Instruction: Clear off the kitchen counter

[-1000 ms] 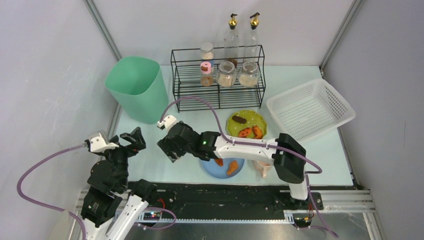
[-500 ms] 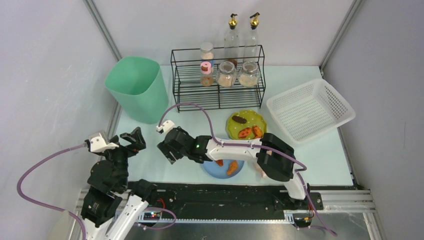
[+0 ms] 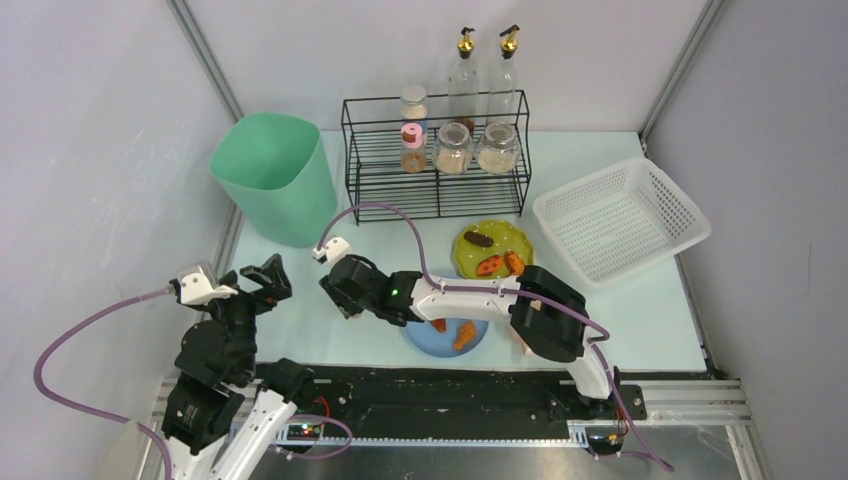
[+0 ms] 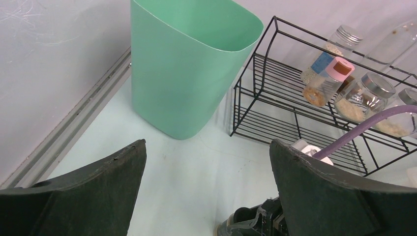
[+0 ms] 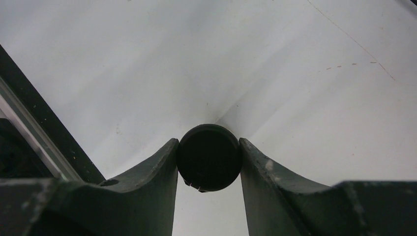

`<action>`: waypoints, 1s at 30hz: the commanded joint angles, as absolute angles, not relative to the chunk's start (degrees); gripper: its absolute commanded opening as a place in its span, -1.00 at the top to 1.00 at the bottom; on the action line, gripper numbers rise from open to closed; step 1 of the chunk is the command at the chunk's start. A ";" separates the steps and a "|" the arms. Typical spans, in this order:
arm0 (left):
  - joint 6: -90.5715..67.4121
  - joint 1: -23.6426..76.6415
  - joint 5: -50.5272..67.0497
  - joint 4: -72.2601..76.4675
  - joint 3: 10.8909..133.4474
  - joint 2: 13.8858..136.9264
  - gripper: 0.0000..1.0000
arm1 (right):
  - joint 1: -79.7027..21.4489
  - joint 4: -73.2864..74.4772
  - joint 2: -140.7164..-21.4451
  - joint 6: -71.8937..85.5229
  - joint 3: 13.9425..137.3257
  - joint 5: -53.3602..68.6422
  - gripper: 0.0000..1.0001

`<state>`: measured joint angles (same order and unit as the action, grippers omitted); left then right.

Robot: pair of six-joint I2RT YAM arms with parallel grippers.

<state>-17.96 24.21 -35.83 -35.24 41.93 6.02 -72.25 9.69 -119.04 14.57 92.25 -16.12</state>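
The pale kitchen counter (image 3: 650, 300) carries a blue plate (image 3: 478, 340) with orange food bits and a green plate (image 3: 492, 236) with food scraps. My right gripper (image 3: 338, 296) reaches left over the counter's front left part. In the right wrist view it (image 5: 209, 147) is shut on a small round black-topped thing (image 5: 209, 157) just above the counter. My right gripper's black body also shows low in the left wrist view (image 4: 248, 225). My left gripper (image 3: 262, 280) is open and empty at the counter's left edge, its fingers (image 4: 98, 187) wide apart.
A mint-green bin (image 3: 272, 178) stands at the back left. A black wire rack (image 3: 435, 160) with spice jars and two oil bottles stands at the back. A white slatted basket (image 3: 620, 218) sits at the right. A pink cup (image 3: 524, 340) is mostly hidden behind my right arm.
My right arm's elbow has swung left and its gripper has come down slightly and closed on the black-topped thing. The left arm has not moved.
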 commanded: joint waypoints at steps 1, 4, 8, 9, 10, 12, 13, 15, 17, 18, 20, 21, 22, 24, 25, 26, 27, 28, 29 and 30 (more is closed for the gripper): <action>-17.92 23.78 -36.41 -33.84 41.51 6.14 -0.97 | -72.15 7.60 -118.73 14.12 93.17 -18.51 0.42; -17.92 23.75 -36.32 -33.76 41.64 6.07 -0.97 | -72.15 6.46 -115.83 13.64 91.29 -20.04 0.56; -17.93 23.73 -36.23 -33.81 41.56 6.07 -0.97 | -71.96 5.14 -110.37 12.61 89.21 -20.82 0.61; -17.93 23.73 -36.22 -33.83 41.57 6.13 -0.97 | -71.80 4.84 -109.46 12.05 88.90 -20.91 0.61; -17.93 23.73 -36.21 -33.83 41.59 6.19 -0.97 | -71.72 4.71 -107.54 11.74 88.23 -21.07 0.61; -17.93 23.73 -36.09 -33.78 41.61 6.39 -0.97 | -71.26 4.20 -104.87 10.82 87.33 -21.56 0.61; -17.89 23.73 -36.05 -33.82 41.63 6.43 -0.97 | -70.90 3.97 -103.01 10.17 86.78 -21.81 0.61; -17.92 23.73 -35.99 -33.78 41.63 6.54 -0.97 | -70.11 3.56 -100.29 9.40 85.93 -22.25 0.62; -17.93 23.76 -36.02 -33.79 41.62 6.57 -0.97 | -69.00 2.66 -97.56 8.82 85.13 -22.12 0.62; -17.93 23.74 -35.98 -33.81 41.63 6.54 -0.97 | -68.60 2.47 -96.81 8.72 85.02 -21.79 0.62; -17.93 23.73 -36.02 -33.81 41.73 6.68 -0.97 | -67.19 2.08 -94.76 8.41 84.73 -21.24 0.62; -17.93 23.73 -35.92 -33.78 41.74 6.72 -0.97 | -66.17 1.64 -93.61 7.81 84.57 -21.09 0.62; -17.93 23.73 -35.93 -33.80 41.70 6.75 -0.97 | -65.65 1.14 -93.17 7.51 84.56 -20.91 0.62; -17.93 23.73 -35.80 -33.79 41.71 6.84 -0.97 | -63.47 0.61 -91.88 6.71 84.62 -20.28 0.62; -17.93 23.73 -35.78 -33.81 41.74 6.85 -0.97 | -62.80 -0.35 -91.19 6.42 84.85 -19.73 0.62; -17.89 23.73 -35.77 -33.81 41.79 6.85 -0.97 | -61.58 -1.14 -90.95 6.46 85.10 -19.40 0.62; -17.92 23.77 -35.73 -33.78 41.76 6.86 -0.97 | -60.98 -1.23 -90.54 6.71 85.85 -18.60 0.62; -17.92 23.75 -35.74 -33.80 41.71 6.86 -0.97 | -59.94 -1.41 -90.40 6.84 86.26 -18.27 0.63; -17.93 23.74 -35.71 -33.78 41.69 6.81 -0.97 | -59.46 -1.71 -90.19 6.80 87.04 -17.88 0.62; -17.93 23.78 -35.73 -33.82 41.68 6.84 -0.97 | -58.68 -2.54 -90.14 6.49 87.42 -17.86 0.62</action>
